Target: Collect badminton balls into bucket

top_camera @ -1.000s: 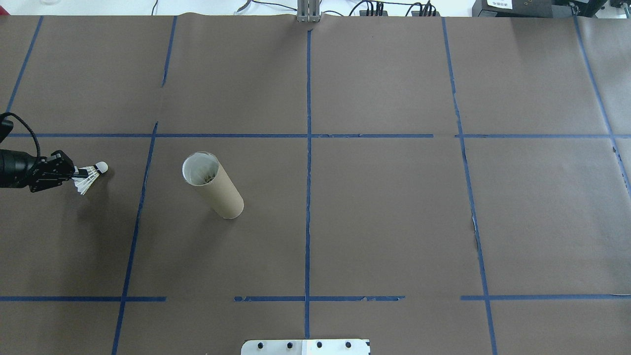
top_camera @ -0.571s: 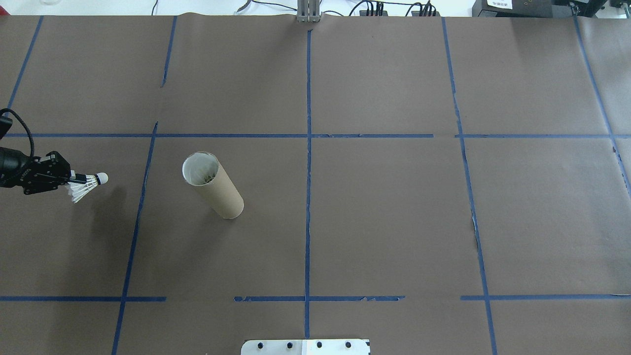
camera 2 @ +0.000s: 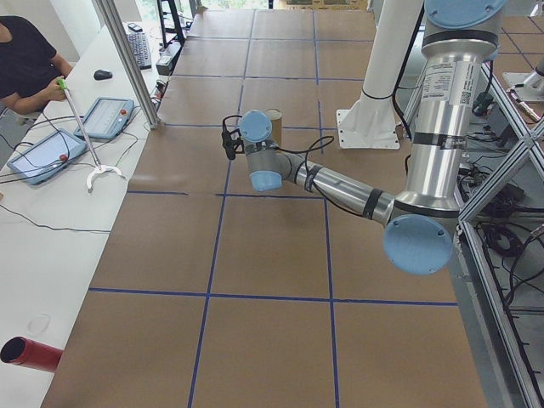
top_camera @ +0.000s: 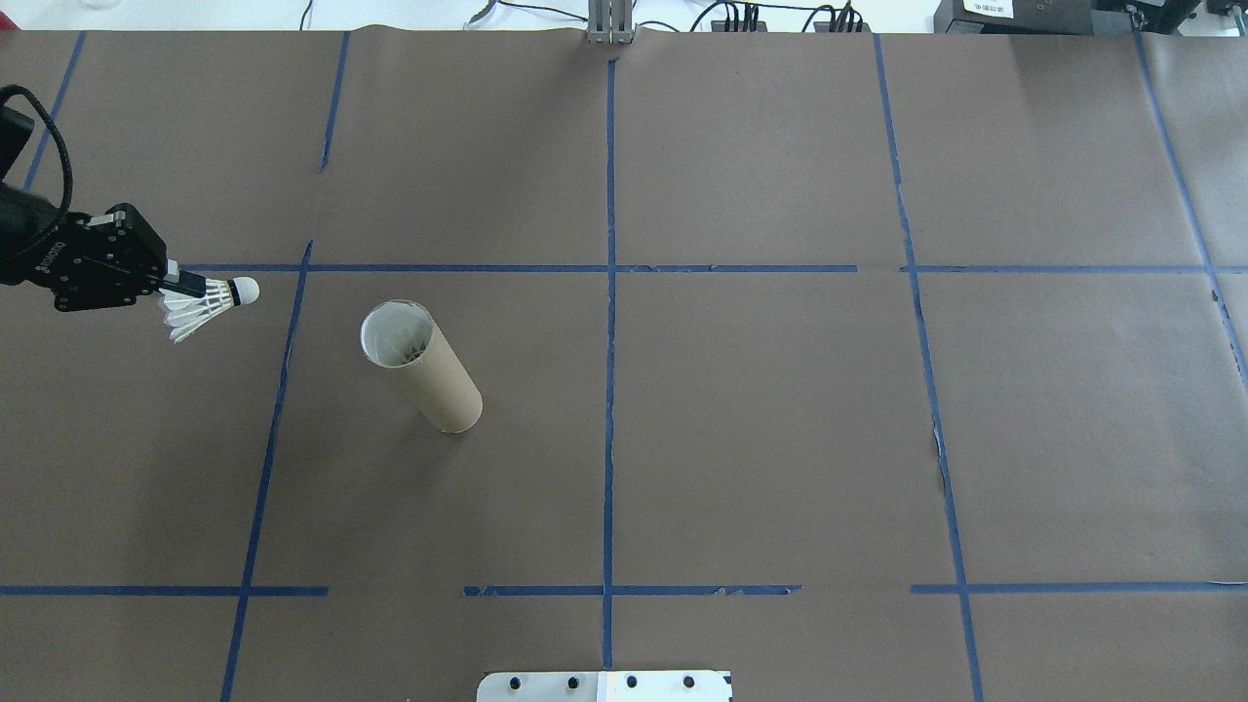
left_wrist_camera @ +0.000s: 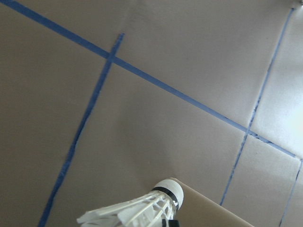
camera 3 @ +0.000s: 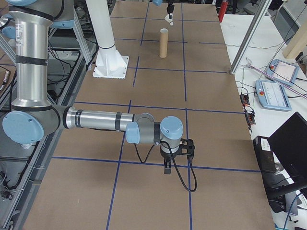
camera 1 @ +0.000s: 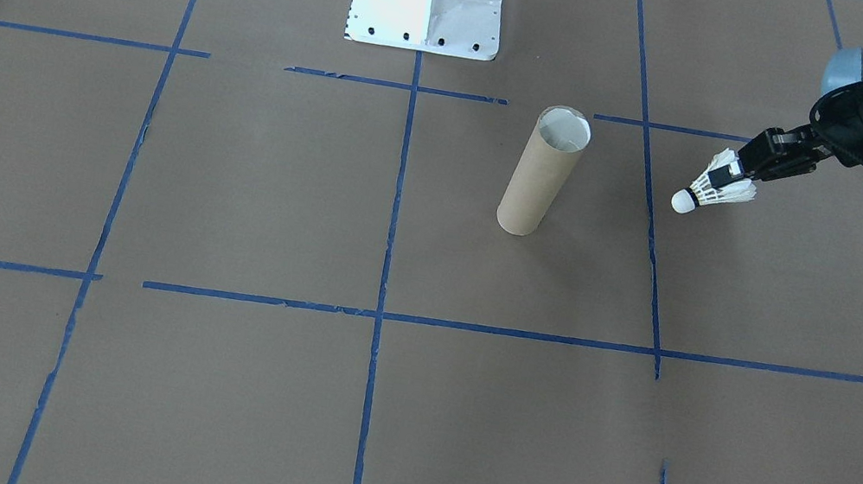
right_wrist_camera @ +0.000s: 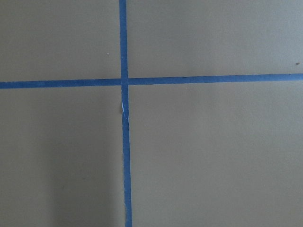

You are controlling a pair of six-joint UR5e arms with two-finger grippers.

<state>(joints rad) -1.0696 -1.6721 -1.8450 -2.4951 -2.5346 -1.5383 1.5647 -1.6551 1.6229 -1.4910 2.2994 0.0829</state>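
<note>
Since a second ago the shuttlecock [top_camera: 210, 302], pinched by its feather skirt in the left gripper [top_camera: 180, 286], has been carried up and toward the cardboard tube [top_camera: 421, 367]; cork tip now leads toward the tube. It is held clear of the table, well apart from the tube's open mouth. Transport phase is judged under way; insertion not yet begun.

Tube stands upright, unmoved. Something dark is glimpsed inside it; contents cannot be resolved.

The right gripper [camera 3: 167, 167] is shown only in the right side view; its finger state cannot be told. Fingertips are absent from the right wrist view.
</note>
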